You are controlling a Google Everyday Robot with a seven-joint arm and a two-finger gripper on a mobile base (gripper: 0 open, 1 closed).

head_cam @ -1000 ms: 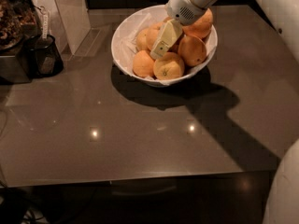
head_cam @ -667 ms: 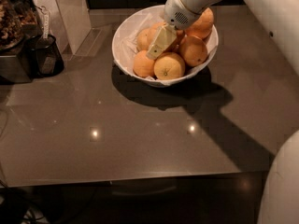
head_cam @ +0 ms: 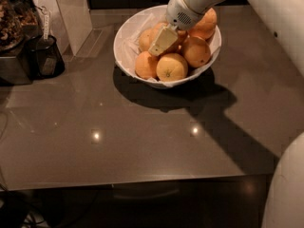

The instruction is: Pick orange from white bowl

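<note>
Here, the cream-tipped two-finger gripper (head_cam: 163, 42) hangs low inside the wide, glossy white bowl (head_cam: 122, 42), among the fruit.

A squeeze from this spot could pinch two fruits at once or push one over the rim, because the other oranges (head_cam: 195, 51) crowd the round, dimpled orange (head_cam: 172, 67) at the bowl's front. The gripper seems to sit around the orange behind that one. It is partly open and closing; I cannot tell whether it is holding anything.

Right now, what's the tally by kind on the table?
Oranges: 7 showing; the gripper, low over the white bowl, may hide more.
White bowl: 1
Dark cup: 1
Total: 9
</note>
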